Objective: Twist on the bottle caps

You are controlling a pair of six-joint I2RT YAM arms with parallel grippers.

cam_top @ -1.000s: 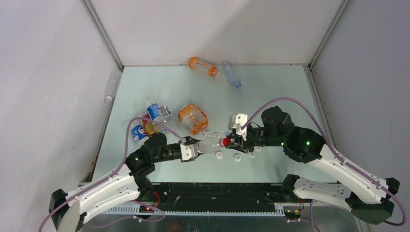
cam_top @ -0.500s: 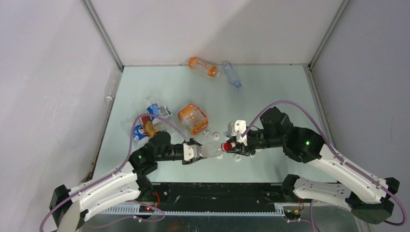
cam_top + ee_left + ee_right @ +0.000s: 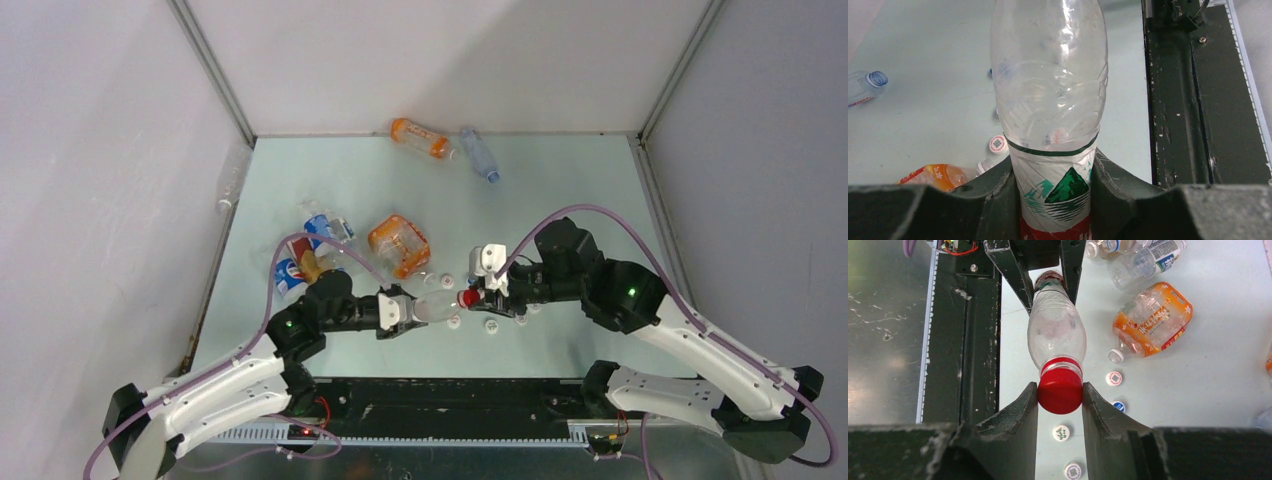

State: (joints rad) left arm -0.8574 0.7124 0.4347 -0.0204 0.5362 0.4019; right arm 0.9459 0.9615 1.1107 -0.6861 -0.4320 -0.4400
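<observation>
Bottle [image 3: 436, 306], base hidden, is clamped by left gripper [image 3: 1053, 172]; red cap [image 3: 468, 297], at three o'clock, is pinched by right gripper [image 3: 1060, 392].

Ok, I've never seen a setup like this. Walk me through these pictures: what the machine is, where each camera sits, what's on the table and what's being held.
These are two robot arms bolted at the near edge of a pale table. The overhead picture looks down from above and behind them. The other two come from a small camera on each wrist, so the dark prongs at the bottom of those pictures are that arm's own fingers. The left hand grips a clear bottle around its labelled lower part and holds it sideways. The right hand pinches the red cap that sits on that bottle's neck. Lying on the table are an orange bottle, a few other bottles and several loose caps.
</observation>
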